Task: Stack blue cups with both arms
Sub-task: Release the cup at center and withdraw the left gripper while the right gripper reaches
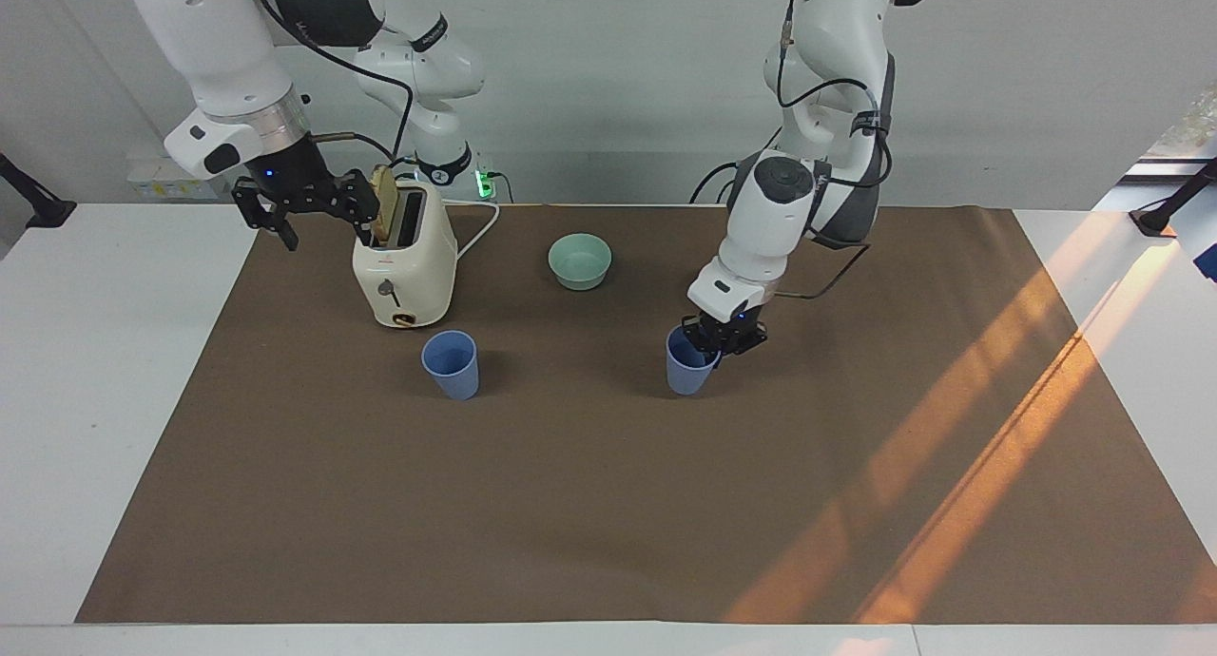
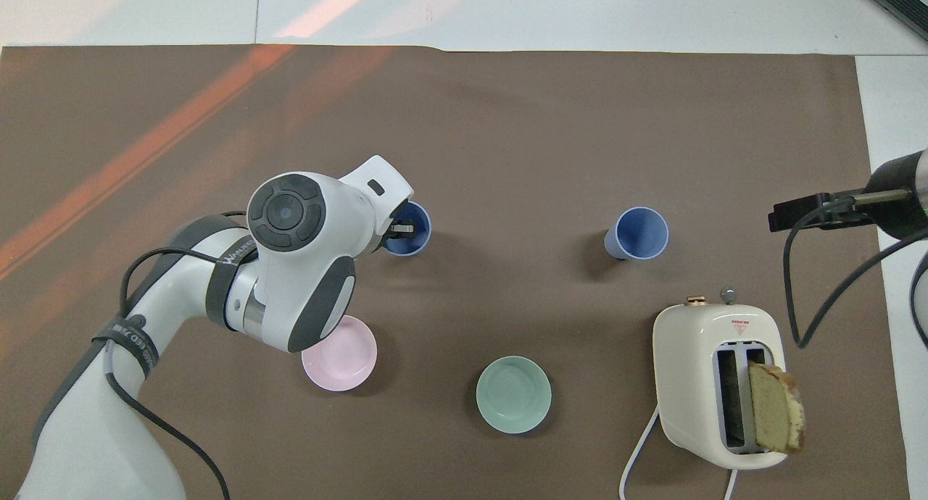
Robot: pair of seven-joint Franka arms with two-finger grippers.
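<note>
One blue cup [image 1: 452, 364] stands upright on the brown mat [image 1: 608, 504], beside the toaster and farther from the robots; it also shows in the overhead view [image 2: 638, 233]. My left gripper [image 1: 723, 337] is shut on the rim of the second blue cup [image 1: 686, 371], one finger inside it, and holds it slightly tilted low over the middle of the mat. The cup also shows in the overhead view [image 2: 409, 228], with the left gripper [image 2: 399, 230] at its rim. My right gripper [image 1: 318, 214] is open and hangs in the air beside the toaster's top, at the mat's edge.
A cream toaster [image 1: 404, 261] with a bread slice [image 1: 383, 214] in its slot stands toward the right arm's end. A mint-green bowl [image 1: 580, 260] sits near the robots. A pale pink bowl [image 2: 344, 359] lies partly under the left arm.
</note>
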